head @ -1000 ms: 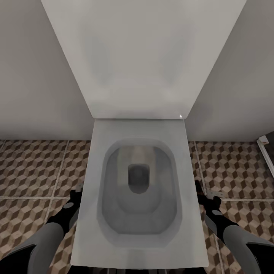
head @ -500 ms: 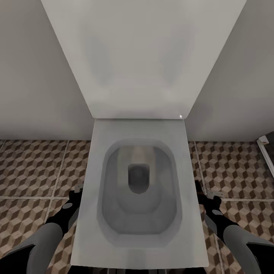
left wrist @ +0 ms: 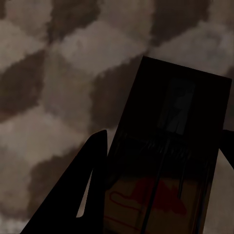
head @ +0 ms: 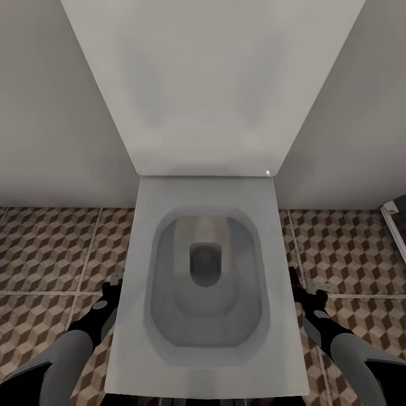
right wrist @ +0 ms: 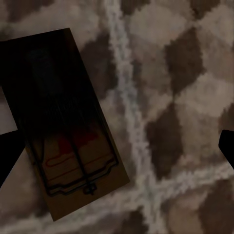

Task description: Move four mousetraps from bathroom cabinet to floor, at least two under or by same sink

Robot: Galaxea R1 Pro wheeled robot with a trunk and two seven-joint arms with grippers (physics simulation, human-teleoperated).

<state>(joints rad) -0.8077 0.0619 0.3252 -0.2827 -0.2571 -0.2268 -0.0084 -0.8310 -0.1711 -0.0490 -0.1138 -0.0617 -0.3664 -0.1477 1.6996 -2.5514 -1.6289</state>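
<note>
White toilet (head: 206,282) between two arms, left gripper (left wrist: 161,170) holding a mousetrap (left wrist: 170,146), right gripper (right wrist: 117,156) wide open above another mousetrap (right wrist: 63,126) on the tiled floor (right wrist: 185,97)

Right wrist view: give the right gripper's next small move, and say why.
Probably lift the right gripper straight up and away: it is open, and the mousetrap already lies flat on the bathroom floor, so nothing is left to hold.

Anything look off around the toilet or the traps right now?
One oddity: the robot faces the toilet, not a sink. A mousetrap fills the left wrist view between dark fingers; another mousetrap lies over the patterned floor in the right wrist view. Nothing spilled or broken.
</note>
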